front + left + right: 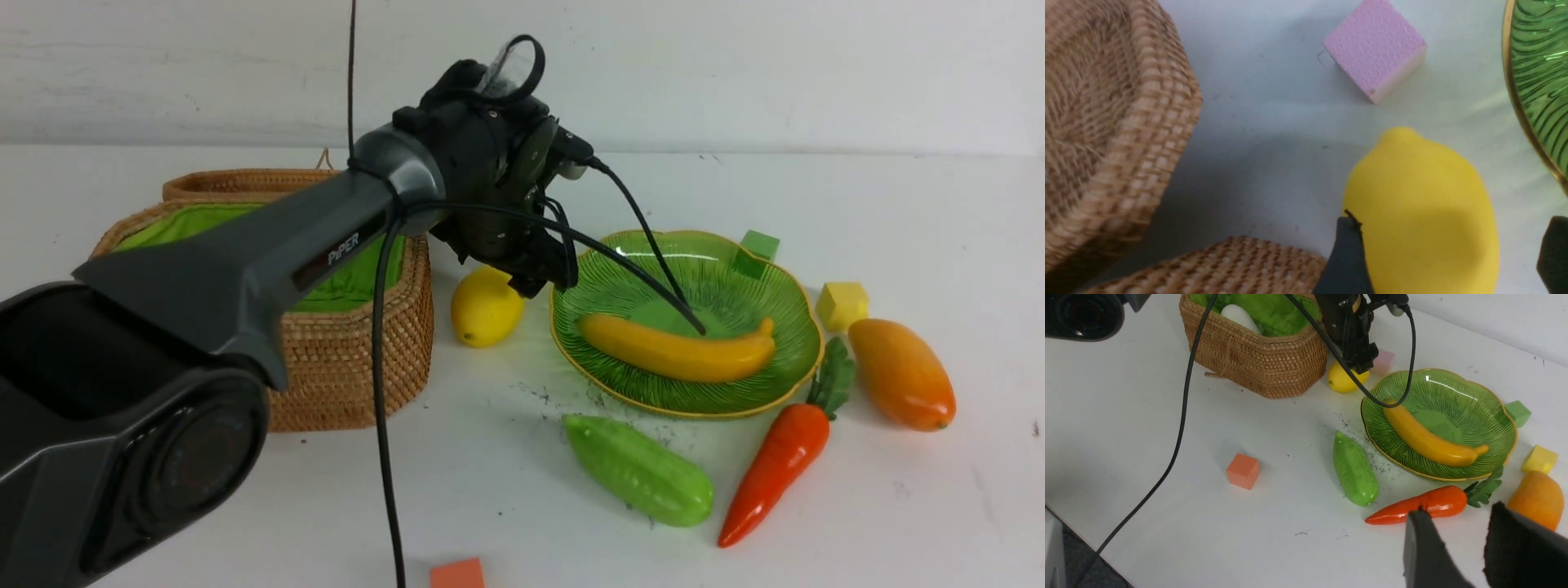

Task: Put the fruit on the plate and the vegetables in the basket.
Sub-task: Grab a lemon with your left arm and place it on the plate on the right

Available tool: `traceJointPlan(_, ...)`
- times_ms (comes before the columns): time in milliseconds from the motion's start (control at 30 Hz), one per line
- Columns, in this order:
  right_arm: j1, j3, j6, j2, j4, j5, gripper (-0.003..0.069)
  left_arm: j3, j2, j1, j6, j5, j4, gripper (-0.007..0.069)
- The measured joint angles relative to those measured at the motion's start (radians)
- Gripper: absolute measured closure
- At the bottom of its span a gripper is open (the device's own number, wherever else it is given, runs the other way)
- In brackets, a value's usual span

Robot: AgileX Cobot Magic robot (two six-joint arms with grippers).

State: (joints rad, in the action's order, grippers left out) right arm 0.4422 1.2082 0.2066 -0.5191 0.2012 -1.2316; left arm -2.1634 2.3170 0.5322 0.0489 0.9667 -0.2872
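On the plate (784,327) lies the banana (678,351), stretched across its ribbed bowl; the lemon (486,306) sits on the counter (898,506) between plate and basket (351,367); the mango (902,371) lies to the plate's right, apart from it; the radish (1239,316) rests inside the basket on the green lining; the gourd (641,469) lies in front of the plate, the carrot (775,465) near it with its leaves at the plate's rim. The left fingers (1347,261) hang over the lemon, spread wide to either side of it, gripping nothing; the right fingers (1423,551) stand partly apart above the counter near carrot and mango, empty; a pink cube (1376,45) sits just beyond the lemon; a yellow cube (842,304) sits between plate and mango.
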Motion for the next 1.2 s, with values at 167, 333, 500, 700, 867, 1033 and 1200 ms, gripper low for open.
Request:
traceJointPlan(167,0.000,0.000,0.000,0.000,-0.003,-0.005,0.0422,0.000,0.000,0.000,0.052,0.001,0.002,0.0057)
traceJointPlan(333,0.000,0.000,0.000,0.000,-0.006,-0.005,0.0422,0.000,0.005,0.000,0.081,-0.011,0.002,0.0057)
traceJointPlan(500,0.000,-0.017,0.000,0.000,-0.006,-0.002,0.0422,0.000,0.039,0.000,-0.017,-0.037,0.001,0.0057)
traceJointPlan(700,0.000,-0.110,0.000,0.000,-0.006,0.001,0.0422,0.000,0.062,0.000,-0.010,-0.037,-0.005,0.0057)
traceJointPlan(867,0.000,-0.123,0.000,0.000,-0.001,0.023,0.0422,0.000,0.062,0.000,0.068,-0.032,-0.032,0.0057)
traceJointPlan(1033,0.000,-0.124,0.000,0.000,0.003,0.058,0.0422,0.000,0.062,0.001,0.100,0.002,-0.037,0.0057)
traceJointPlan(1200,0.000,-0.127,0.000,0.000,0.005,0.061,0.0422,-0.003,0.062,0.002,0.116,0.027,-0.037,0.0027)
